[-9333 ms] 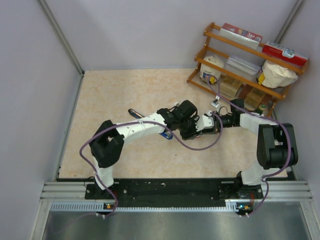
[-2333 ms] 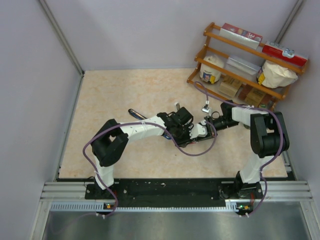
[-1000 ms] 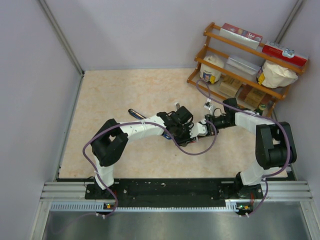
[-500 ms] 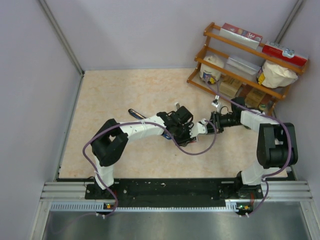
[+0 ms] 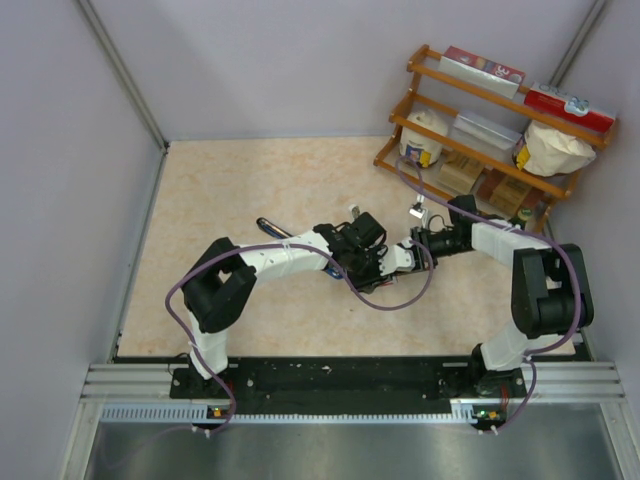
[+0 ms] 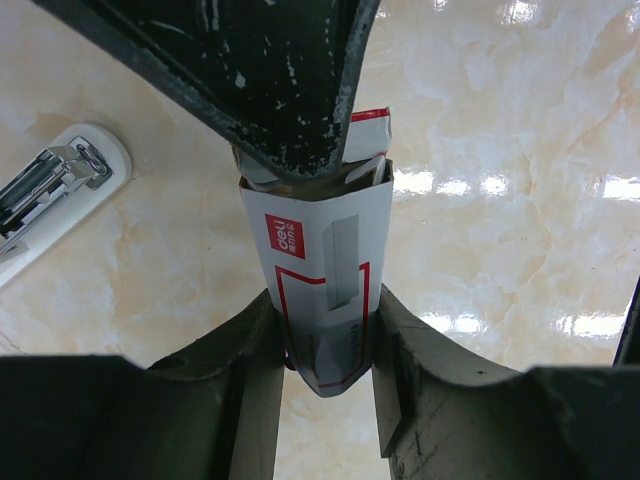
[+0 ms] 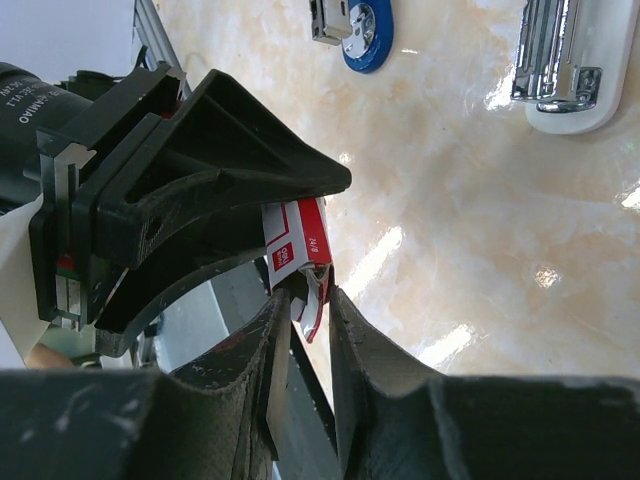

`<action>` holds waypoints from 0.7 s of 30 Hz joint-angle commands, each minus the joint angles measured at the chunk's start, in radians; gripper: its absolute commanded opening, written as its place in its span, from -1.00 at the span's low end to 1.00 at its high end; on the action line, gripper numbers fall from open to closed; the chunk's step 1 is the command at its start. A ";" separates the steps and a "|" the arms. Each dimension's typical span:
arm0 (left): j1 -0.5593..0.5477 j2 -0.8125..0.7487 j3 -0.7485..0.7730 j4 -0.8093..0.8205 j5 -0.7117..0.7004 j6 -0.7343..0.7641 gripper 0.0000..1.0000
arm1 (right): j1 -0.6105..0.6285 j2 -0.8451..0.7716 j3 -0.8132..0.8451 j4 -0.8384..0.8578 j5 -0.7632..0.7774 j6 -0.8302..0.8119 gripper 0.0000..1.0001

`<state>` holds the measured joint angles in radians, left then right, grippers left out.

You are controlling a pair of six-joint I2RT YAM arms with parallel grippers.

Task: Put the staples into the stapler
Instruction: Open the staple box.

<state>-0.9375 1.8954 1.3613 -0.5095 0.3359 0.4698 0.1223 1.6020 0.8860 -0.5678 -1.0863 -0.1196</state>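
Observation:
The small red-and-white staple box [image 6: 322, 262] hangs above the table, and my left gripper [image 6: 325, 345] is shut on its lower end. The staples themselves are hidden inside it. From the other side my right gripper [image 7: 308, 308] stands slightly open, its fingers straddling the box's [image 7: 290, 240] torn end flap. In the top view the two grippers, left [image 5: 383, 258] and right [image 5: 412, 245], meet at mid-table. The blue stapler [image 7: 360, 32] lies on the table beyond them, partly cut off by the frame edge.
A white stapler [image 7: 560, 60] lies near the blue one and also shows at the left [image 6: 55, 190]. A wooden rack [image 5: 490, 130] with bags and boxes stands at the back right. A thin dark object [image 5: 268, 227] lies behind my left arm.
My right gripper drew back towards the rack half a second ago, then returned to the box end with its fingers parting. The left gripper and box have moved lower and a little sideways.

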 commanded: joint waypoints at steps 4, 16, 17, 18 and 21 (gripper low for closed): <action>0.002 -0.027 0.027 -0.001 0.023 -0.010 -0.20 | 0.014 0.013 0.028 0.003 -0.017 -0.025 -0.59; 0.002 -0.030 0.024 0.000 0.023 -0.007 -0.20 | 0.037 0.022 0.027 -0.007 -0.007 -0.035 -0.62; 0.002 -0.029 0.024 0.000 0.023 -0.008 -0.20 | 0.040 0.024 0.027 -0.009 -0.007 -0.035 -0.62; 0.002 -0.030 0.022 -0.001 0.023 -0.007 -0.20 | 0.042 0.024 0.030 -0.010 -0.004 -0.037 -0.62; 0.002 -0.030 0.024 0.000 0.023 -0.007 -0.20 | 0.046 0.030 0.031 -0.014 0.000 -0.038 -0.65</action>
<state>-0.9375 1.8954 1.3613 -0.5198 0.3431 0.4694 0.1509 1.6150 0.8860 -0.5713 -1.0767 -0.1307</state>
